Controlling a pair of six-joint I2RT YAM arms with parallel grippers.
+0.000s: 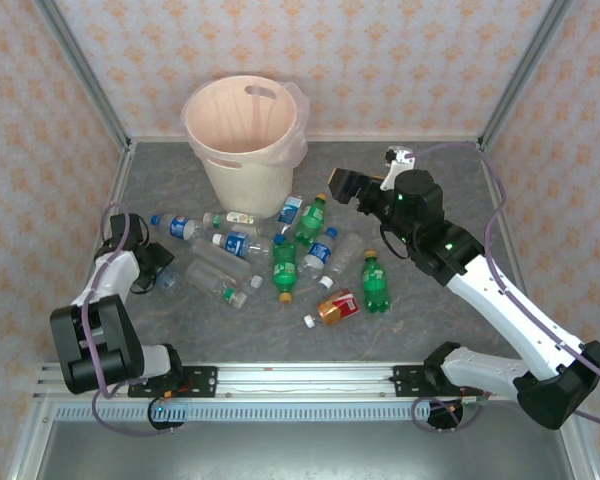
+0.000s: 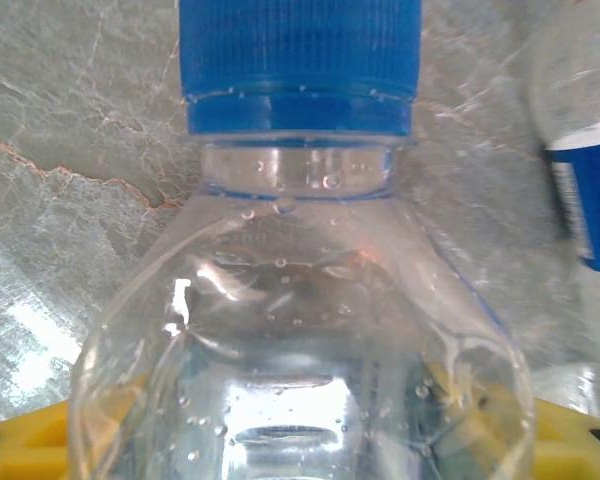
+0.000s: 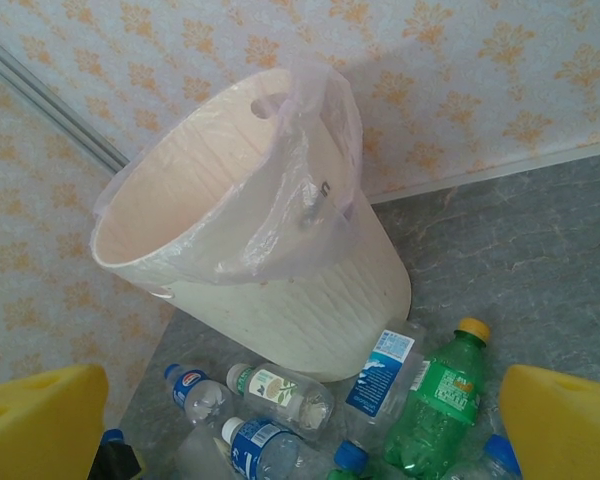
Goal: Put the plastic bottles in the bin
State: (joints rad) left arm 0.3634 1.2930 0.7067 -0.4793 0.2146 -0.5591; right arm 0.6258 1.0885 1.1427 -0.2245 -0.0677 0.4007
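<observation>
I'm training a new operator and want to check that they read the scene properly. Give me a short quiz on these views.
1. True or false: the bin stands upright.
2. The clear bottle between the fingers of the left gripper has a cap that is: A yellow, B blue, C white.
3. How many red-orange bottles lie on the table?
Key: 1 true; 2 B; 3 one.
</observation>
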